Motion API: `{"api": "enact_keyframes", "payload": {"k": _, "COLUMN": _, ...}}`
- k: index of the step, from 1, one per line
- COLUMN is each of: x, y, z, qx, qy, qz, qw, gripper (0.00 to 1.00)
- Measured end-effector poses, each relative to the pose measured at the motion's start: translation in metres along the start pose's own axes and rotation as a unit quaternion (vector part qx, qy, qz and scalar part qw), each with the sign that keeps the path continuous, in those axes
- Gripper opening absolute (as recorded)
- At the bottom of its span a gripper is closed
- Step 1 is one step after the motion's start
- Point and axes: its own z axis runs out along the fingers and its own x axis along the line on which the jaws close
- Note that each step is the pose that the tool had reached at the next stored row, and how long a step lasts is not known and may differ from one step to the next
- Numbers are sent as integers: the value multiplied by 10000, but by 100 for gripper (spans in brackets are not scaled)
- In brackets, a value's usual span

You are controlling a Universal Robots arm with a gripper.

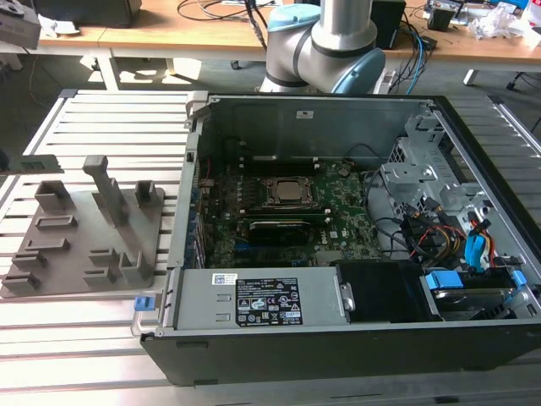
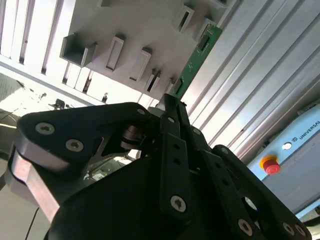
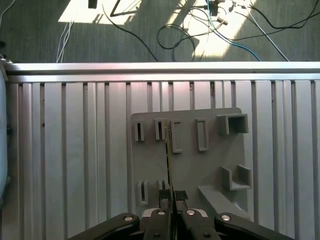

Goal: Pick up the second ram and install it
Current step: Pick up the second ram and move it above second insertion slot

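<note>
The tool (image 2: 172, 100) is closed on the second ram (image 2: 197, 57). In both wrist views its fingers pinch one end of the green strip, and the rest projects beyond the fingertips. In the first wrist view the strip (image 3: 168, 160) appears edge-on, a thin line running out from the tool over the grey holder tray (image 3: 200, 170).

We judge the step in hand to be lifting the strip away from the tray for the computer case (image 1: 296, 368). To do it well, we grip the board by its flat faces only, hold it square to the fingers, and clear the tray's raised slot walls before any sideways travel. We cannot tell whether the strip's far end is fully out of its slot.

In the exterior view the tray lies on the slatted worktop (image 1: 84, 347), just beside the case on the exterior view's left. The motherboard (image 1: 338, 220) is exposed inside the case.
</note>
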Motion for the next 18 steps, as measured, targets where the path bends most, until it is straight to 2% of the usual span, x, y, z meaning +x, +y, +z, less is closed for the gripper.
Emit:
{"api": "enact_keyframes", "payload": {"k": 1, "x": -1, "y": 2, "z": -47, "qx": 0, "qy": 0, "qz": 0, "qw": 10000, "gripper": 14}}
{"api": "enact_keyframes", "payload": {"k": 2, "x": -3, "y": 5, "z": -135, "qx": 0, "qy": 0, "qz": 0, "qw": 10000, "gripper": 14}}
{"api": "enact_keyframes", "payload": {"k": 3, "x": -4, "y": 5, "z": -169, "qx": 0, "qy": 0, "qz": 0, "qw": 10000, "gripper": 14}}
{"api": "enact_keyframes", "payload": {"k": 11, "x": -4, "y": -7, "z": -197, "qx": -1, "qy": -6, "qz": -2, "qw": 10000, "gripper": 14}}
{"api": "enact_keyframes", "payload": {"k": 12, "x": -5, "y": -39, "z": -197, "qx": 0, "qy": -7, "qz": 0, "qw": 10000, "gripper": 14}}
{"api": "enact_keyframes", "payload": {"k": 13, "x": -6, "y": -116, "z": -199, "qx": 0, "qy": -7, "qz": -1, "qw": 10000, "gripper": 14}}
{"api": "enact_keyframes", "payload": {"k": 15, "x": -7, "y": -199, "z": -202, "qx": -1, "qy": -7, "qz": 0, "qw": 10000, "gripper": 14}}
{"api": "enact_keyframes", "payload": {"k": 18, "x": -9, "y": -371, "z": -207, "qx": 0, "qy": -7, "qz": 0, "qw": 10000, "gripper": 14}}
